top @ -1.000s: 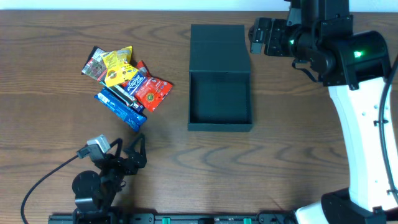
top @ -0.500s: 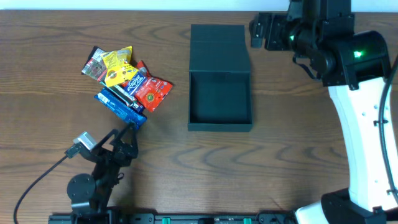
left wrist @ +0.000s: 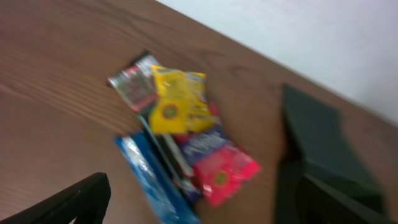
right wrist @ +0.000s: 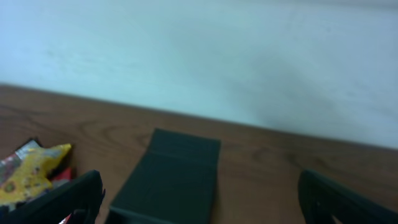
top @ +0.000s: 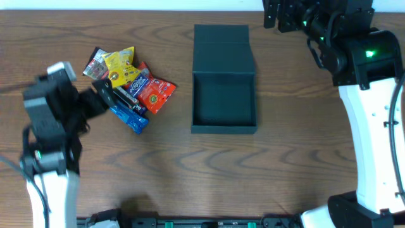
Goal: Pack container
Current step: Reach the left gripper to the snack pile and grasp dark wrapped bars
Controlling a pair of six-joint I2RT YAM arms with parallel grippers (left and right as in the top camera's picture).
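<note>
**Arm hardware: appearance**

Right arm point(top: 373, 126): long white link and black joint housings. 2 green indicator lights point(top: 369, 55) glowed on the joints.
Left arm point(top: 54, 190): white link below a black motor block. A grey camera housing point(top: 60, 69) sat at the wrist.
Left gripper point(top: 106, 92) and right gripper point(top: 267, 14): matte black fingers point(left wrist: 68, 202), plain and unmarked.

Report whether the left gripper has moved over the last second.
Yes. In the overhead view the left gripper rose from well below the unmoved pile of colourful snack packets to its left edge.
</note>
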